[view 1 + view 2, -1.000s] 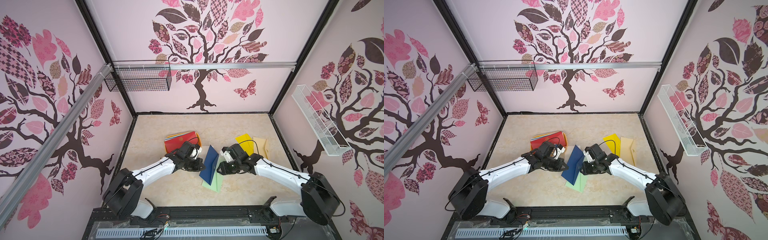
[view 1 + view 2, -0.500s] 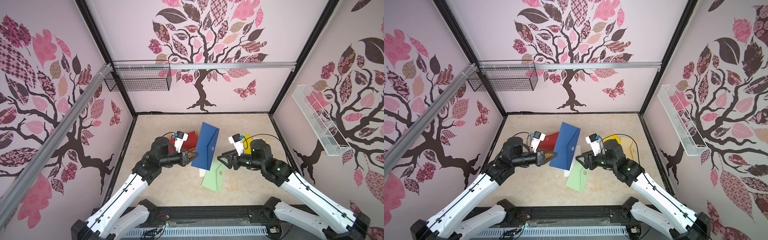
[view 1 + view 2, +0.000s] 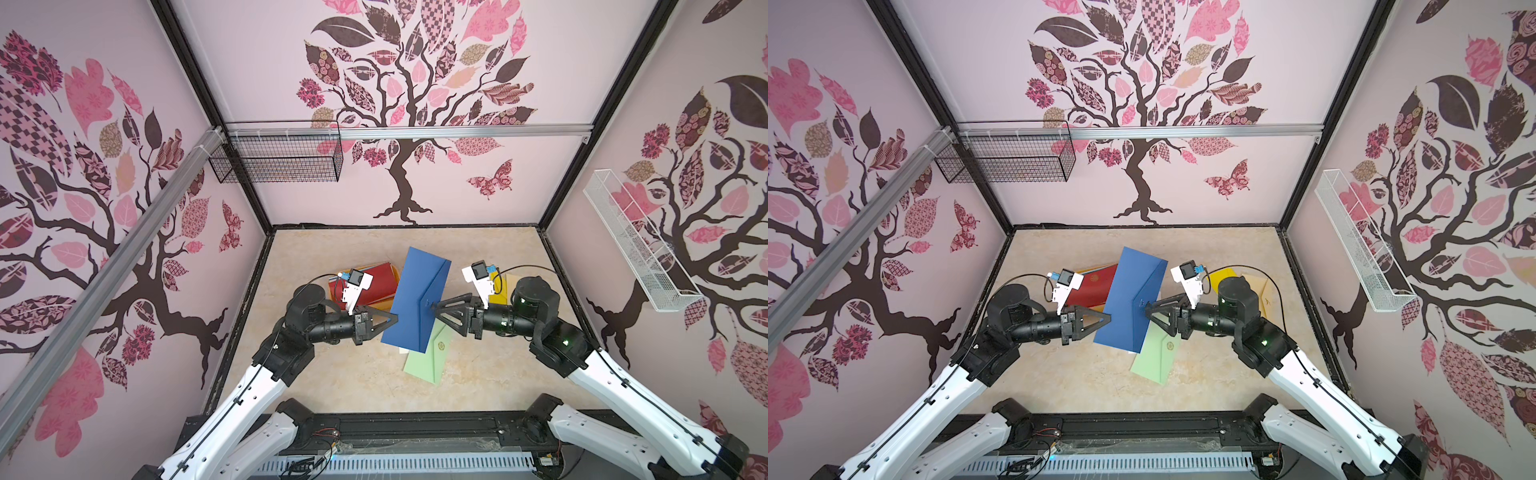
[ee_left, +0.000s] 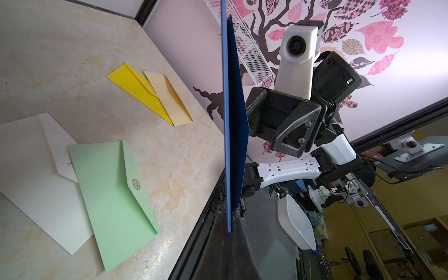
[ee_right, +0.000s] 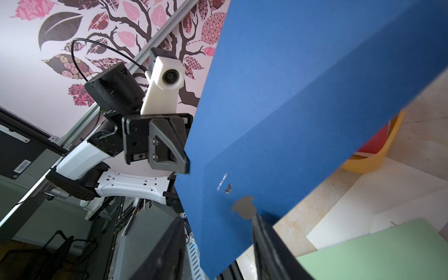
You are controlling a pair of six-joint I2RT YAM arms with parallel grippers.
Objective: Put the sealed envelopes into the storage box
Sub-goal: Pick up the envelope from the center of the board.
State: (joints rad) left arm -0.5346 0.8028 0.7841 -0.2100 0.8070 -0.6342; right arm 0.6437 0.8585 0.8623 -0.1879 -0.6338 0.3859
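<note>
Left fingers (image 5: 160, 135) clamp the upright navy envelope (image 3: 415, 299); right fingers (image 4: 295, 126) stand apart beside it. A slip could drop it short of the storage box (image 5: 371, 162) at its nine o'clock.

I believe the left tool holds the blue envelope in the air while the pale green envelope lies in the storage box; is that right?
Not quite: the pale green envelope lies on the table, over a white envelope, not in the storage box, as the left wrist view shows. The left tool does hold the blue envelope in the air.
</note>
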